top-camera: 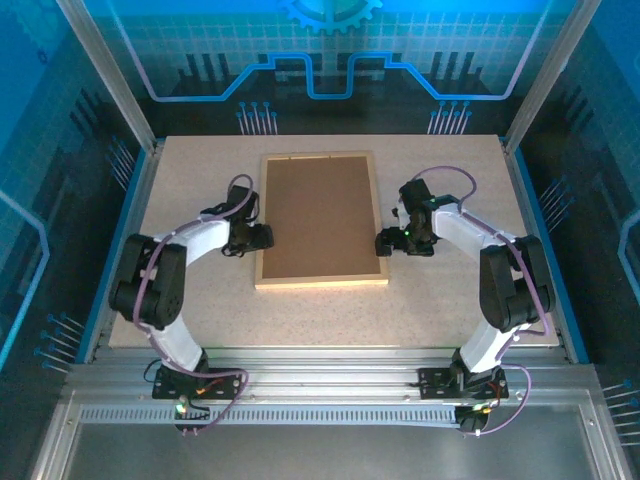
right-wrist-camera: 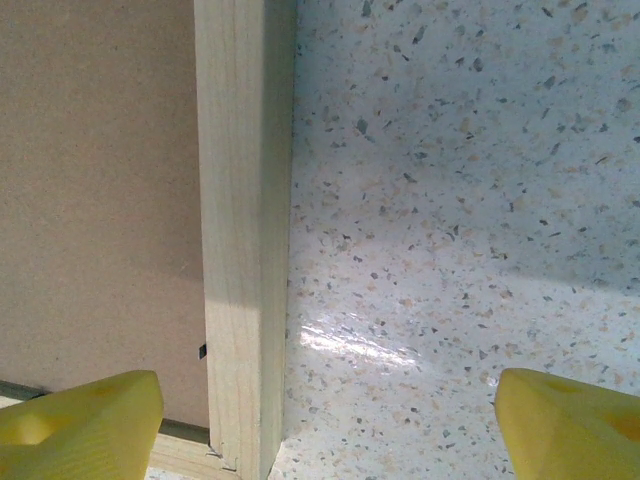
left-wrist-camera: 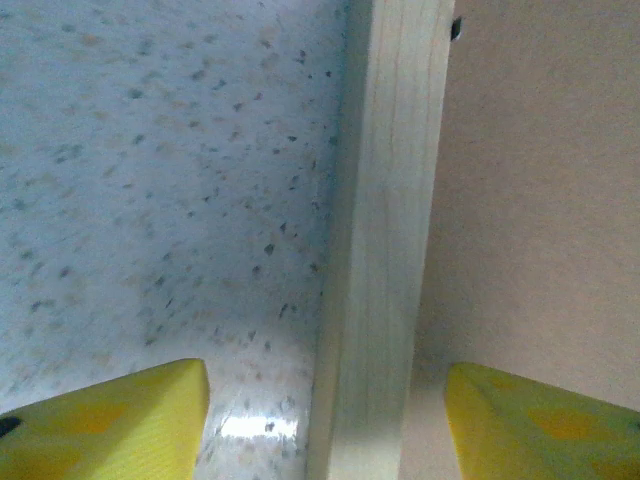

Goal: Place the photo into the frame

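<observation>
Thin light-wood rectangular frame [top-camera: 320,281] lies flat at centre of speckled white table [top-camera: 330,315], plain brown backing board [top-camera: 320,215] showing inside it

Left gripper [top-camera: 262,238] low at frame's left rail, near end. Wrist view: left gripper [left-wrist-camera: 328,378] wide, yellow fingers [left-wrist-camera: 120,425] straddle rail [left-wrist-camera: 385,200] with gaps, one over table, one over board

Right gripper [top-camera: 385,242] at right rail, near end. Wrist view: right gripper [right-wrist-camera: 328,385] wide, rail [right-wrist-camera: 245,200] just beside left finger, other finger [right-wrist-camera: 570,420] well out over table
</observation>
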### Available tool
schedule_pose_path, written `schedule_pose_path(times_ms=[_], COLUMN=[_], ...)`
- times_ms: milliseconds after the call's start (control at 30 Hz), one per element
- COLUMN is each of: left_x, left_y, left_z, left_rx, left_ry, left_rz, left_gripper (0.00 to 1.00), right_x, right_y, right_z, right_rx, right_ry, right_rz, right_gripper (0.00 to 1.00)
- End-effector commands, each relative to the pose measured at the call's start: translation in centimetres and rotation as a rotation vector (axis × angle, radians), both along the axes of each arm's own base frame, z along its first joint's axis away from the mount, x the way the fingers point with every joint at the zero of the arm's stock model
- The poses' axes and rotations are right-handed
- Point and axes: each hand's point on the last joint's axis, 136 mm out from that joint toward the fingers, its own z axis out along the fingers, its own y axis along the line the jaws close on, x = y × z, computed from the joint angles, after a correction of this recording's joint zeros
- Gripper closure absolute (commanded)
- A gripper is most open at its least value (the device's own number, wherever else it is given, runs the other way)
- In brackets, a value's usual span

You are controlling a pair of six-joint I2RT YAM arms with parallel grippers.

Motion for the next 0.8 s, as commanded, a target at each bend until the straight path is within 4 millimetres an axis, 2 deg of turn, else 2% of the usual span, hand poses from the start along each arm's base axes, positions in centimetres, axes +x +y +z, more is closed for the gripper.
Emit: schedule_pose_path(times_ms=[0,67,467,767], left_x=[1.5,1.5,1.3,1.0], left_y=[-0.6,-0.6,-0.6,-0.6], left_z=[0.2,-0.1,-0.8,-0.8], left_rx=[-0.024,-0.023,-0.027,-0.027], left_ry=[-0.016,-0.011,0.009,0.015], left_rz=[-0.037,-0.034,-0.031,-0.033], left_gripper=[0.41,0.44,0.82,0.86], right_x=[0.4,0.3,0.2,0.9], right_y=[-0.4,-0.5,-1.6,-2.5], right_z=[1.8,1.8,1.3,0.1], right_rx=[-0.007,-0.010,-0.044,-0.061], right_ry=[-0.034,-0.033,-0.026,-0.011], right_rz=[0.003,0.003,-0.010,-0.039], right_gripper=[0.13,0.13,0.13,0.13])
